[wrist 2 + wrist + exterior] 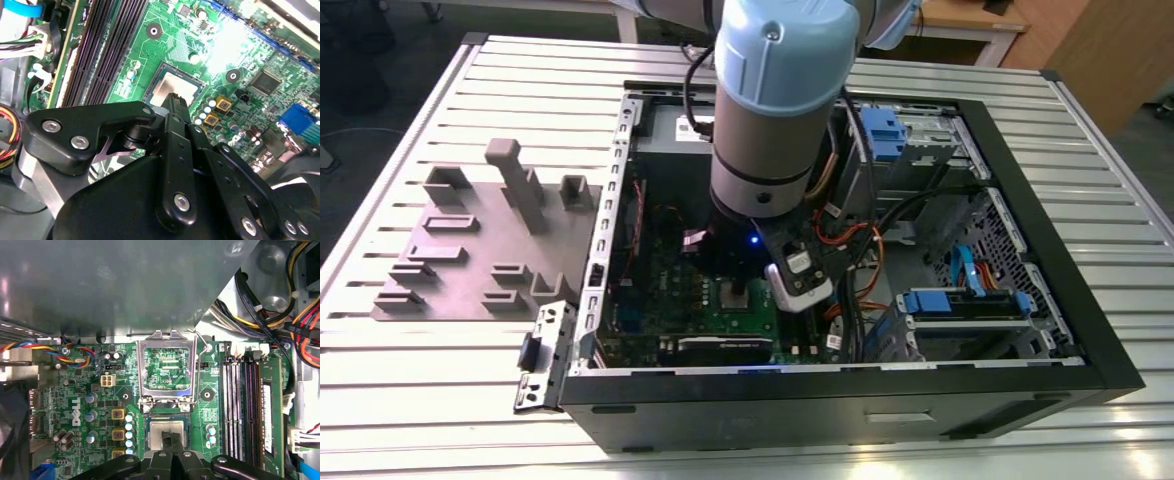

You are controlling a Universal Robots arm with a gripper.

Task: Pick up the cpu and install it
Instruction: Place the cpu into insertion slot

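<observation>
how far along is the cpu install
Done: the cpu looks seated in its socket. In hand: the gripper, fingers together, is right at the cpu's top; I cannot tell if it touches. Left: the socket frame is swung open, not yet closed.

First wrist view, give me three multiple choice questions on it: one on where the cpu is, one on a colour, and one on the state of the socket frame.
1. Where is the cpu?
A. on the grey fixture plate
B. in its socket on the motherboard
C. on the table outside the case

2. What colour is the motherboard?
A. blue
B. black
C. green

3. How does the socket frame stand?
A. swung up, open
B. shut over the cpu
C. taken off the board

Answers:
1. B, the cpu lies flat in the socket, under the end effector.
2. C, the board is green between its parts.
3. A, the frame stands raised beside the cpu, and the board shows through its opening.
</observation>
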